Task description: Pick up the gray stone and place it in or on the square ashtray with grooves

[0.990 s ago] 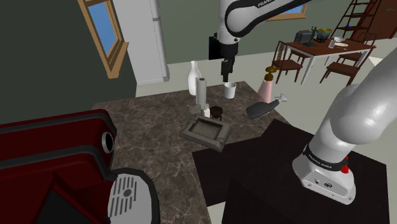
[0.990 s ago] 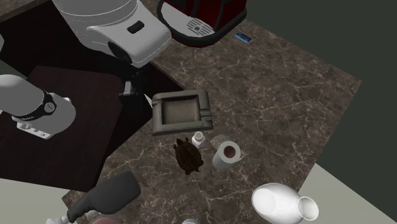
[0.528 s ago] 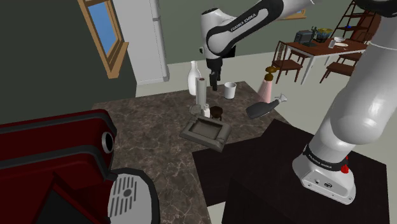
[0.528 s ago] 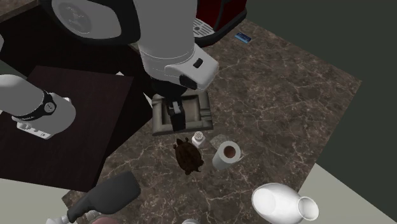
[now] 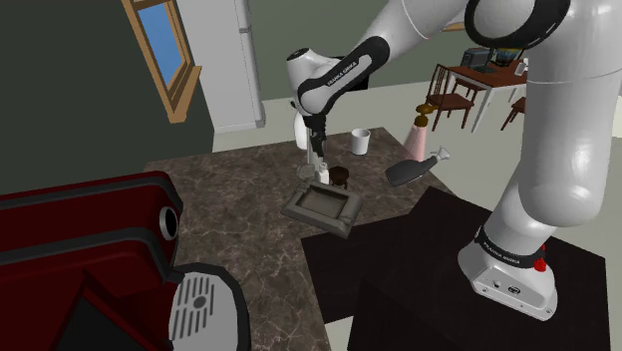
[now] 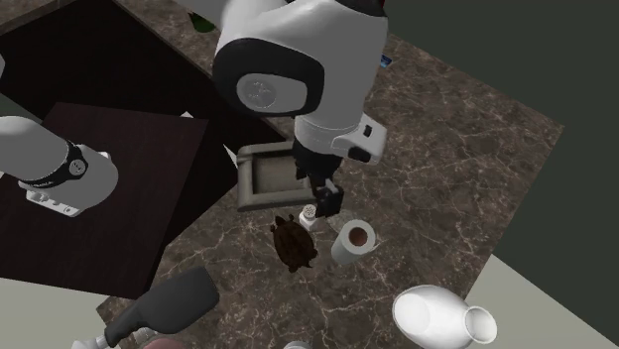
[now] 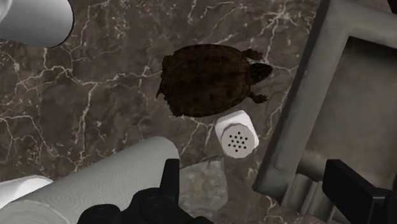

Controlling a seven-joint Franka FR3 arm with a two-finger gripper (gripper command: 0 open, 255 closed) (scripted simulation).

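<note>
The gray stone (image 7: 205, 186) lies flat on the dark marble counter, wedged between a white paper roll (image 7: 95, 184) and the square grooved ashtray (image 7: 331, 108). My black gripper (image 7: 257, 191) hovers above it, open, the stone just inside one finger and the ashtray's grooved rim under the other. From the second exterior view the gripper (image 6: 325, 198) hangs over the ashtray's (image 6: 260, 178) edge, next to a white shaker (image 6: 309, 213). The shoulder view has the gripper (image 5: 317, 142) above and behind the ashtray (image 5: 321, 207).
A dark brown turtle (image 7: 207, 79) and the white shaker (image 7: 236, 135) sit close by the stone. A white vase (image 6: 436, 317), a dark bottle (image 5: 414, 168), a white cup (image 5: 360, 141) and a pink bottle (image 5: 420, 135) stand behind. A red coffee machine (image 5: 90, 249) occupies the counter's near end.
The arm has swung to the shoulder view's left and lower, from over the white cup to over the paper roll and shaker. Nothing on the counter has moved.
</note>
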